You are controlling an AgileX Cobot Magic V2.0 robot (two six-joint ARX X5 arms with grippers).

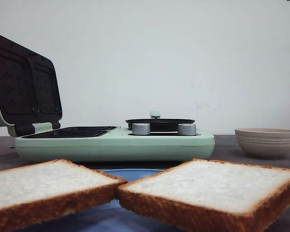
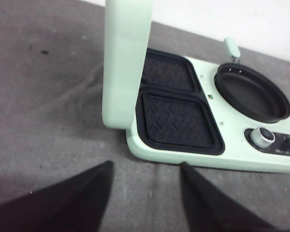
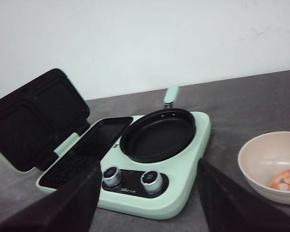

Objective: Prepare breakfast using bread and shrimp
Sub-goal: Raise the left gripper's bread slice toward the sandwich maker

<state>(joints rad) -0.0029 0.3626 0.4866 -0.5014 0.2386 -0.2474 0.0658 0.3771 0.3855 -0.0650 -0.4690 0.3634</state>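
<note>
Two bread slices (image 1: 135, 193) lie flat nearest the camera on a mostly hidden blue plate (image 1: 130, 173), edges cropped. Shrimp (image 3: 286, 180), partly cut off, sit in the right bowl (image 3: 261, 159). Left gripper (image 2: 145, 193) and right gripper (image 3: 147, 193) fingers are spread, empty.

Mint green, black and toast brown on grey

The sandwich maker (image 1: 135, 144) is pale mint green with black zigzag-patterned plates (image 2: 176, 121), a black pan (image 3: 158, 134) and silver knobs (image 1: 141, 129). The bread (image 1: 217, 186) is white with golden-brown crust, on a blue plate (image 1: 128, 173). The bowl (image 3: 270, 166) is beige, holding orange-pink shrimp (image 3: 286, 180). The tabletop (image 2: 53, 96) is grey.
</note>
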